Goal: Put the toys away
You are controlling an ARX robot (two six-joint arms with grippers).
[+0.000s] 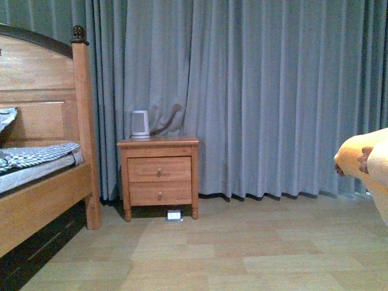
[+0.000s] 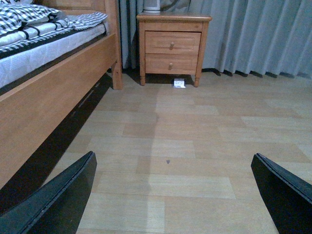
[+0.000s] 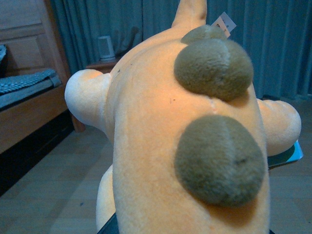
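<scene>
Orange plush toy, white tag unreadable, state of right gripper untellable; left gripper wide open.

Front cam low, facing nightstand and curtain across the floor. Left wrist cam near floor, sees same nightstand plus bed. Right wrist cam right up against plush, bed behind.

Nightstand right of bed, before curtain; toy far right.
</scene>
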